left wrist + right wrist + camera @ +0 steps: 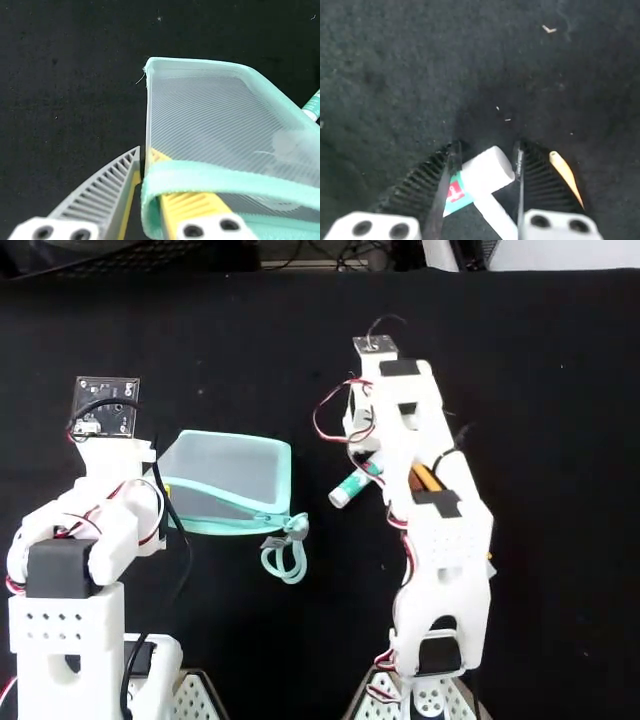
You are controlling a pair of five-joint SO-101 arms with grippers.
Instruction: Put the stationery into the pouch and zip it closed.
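The left gripper [145,154] is pinching the pouch [210,115] by its rim; the right gripper [486,150] is open around a glue stick [487,172] nearby, on the black table [540,360].

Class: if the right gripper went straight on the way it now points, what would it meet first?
Probably the black table cloth, just beyond the glue stick between its fingers; depth is unclear.

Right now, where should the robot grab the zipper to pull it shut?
Probably the teal loop on the zipper pull, from above. It lies flat on the black table, sticking out clear of the pouch, so fingers fit either side of the strap. The left tool holds the pouch's opposite end.
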